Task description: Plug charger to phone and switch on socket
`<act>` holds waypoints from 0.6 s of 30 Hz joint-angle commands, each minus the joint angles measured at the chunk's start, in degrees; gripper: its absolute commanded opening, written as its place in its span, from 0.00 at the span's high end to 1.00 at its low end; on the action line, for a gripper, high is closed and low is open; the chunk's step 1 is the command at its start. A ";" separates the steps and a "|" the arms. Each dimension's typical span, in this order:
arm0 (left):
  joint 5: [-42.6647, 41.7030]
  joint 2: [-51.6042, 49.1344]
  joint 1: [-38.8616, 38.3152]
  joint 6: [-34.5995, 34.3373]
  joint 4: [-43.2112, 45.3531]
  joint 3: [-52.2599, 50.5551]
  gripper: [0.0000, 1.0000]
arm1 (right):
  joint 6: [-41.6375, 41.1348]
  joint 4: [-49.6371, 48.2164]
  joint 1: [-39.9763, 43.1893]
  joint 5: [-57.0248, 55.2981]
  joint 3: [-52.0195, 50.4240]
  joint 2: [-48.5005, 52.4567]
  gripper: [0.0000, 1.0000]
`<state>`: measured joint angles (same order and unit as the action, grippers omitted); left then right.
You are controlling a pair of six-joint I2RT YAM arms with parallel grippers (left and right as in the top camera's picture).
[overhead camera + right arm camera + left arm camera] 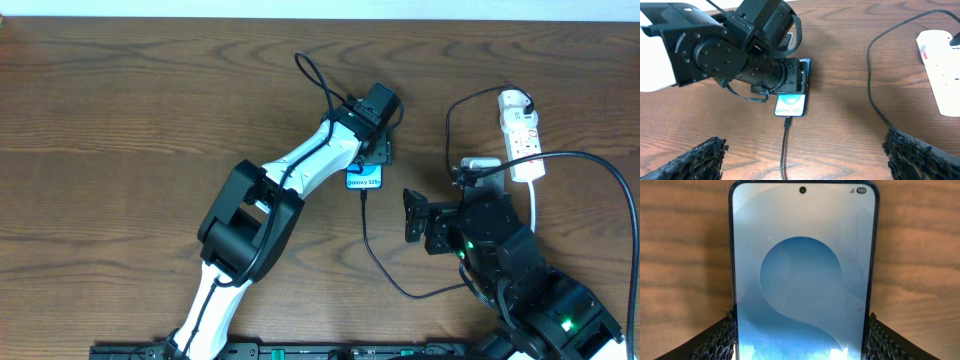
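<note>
The phone lies flat on the wooden table with its blue-and-cyan screen up. My left gripper is shut on it, and in the left wrist view the textured fingers press against both long edges of the phone. The charger, a thin black cable, has its plug seated in the phone's near end. My right gripper hangs open above the charger and holds nothing. The socket, a white strip with red marks, lies at the far right, also seen in the right wrist view.
A black cable loops on the table just left of the socket. The socket's white cord runs toward the right arm. The left arm stretches diagonally across the table's middle.
</note>
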<state>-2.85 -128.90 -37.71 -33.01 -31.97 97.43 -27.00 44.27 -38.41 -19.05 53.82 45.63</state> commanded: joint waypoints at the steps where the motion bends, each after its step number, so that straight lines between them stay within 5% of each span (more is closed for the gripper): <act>1: 1.01 -1.95 -0.04 -0.26 1.18 0.31 0.38 | -0.87 -0.13 0.57 -0.31 0.63 -0.13 0.01; 18: 0.96 -1.97 -0.04 -2.43 1.27 -3.15 0.37 | -0.87 -0.13 0.57 -0.26 0.63 -0.13 0.01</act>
<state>-2.39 -129.01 -37.74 -33.28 -30.15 96.77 -27.00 44.23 -38.41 -19.07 53.82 45.63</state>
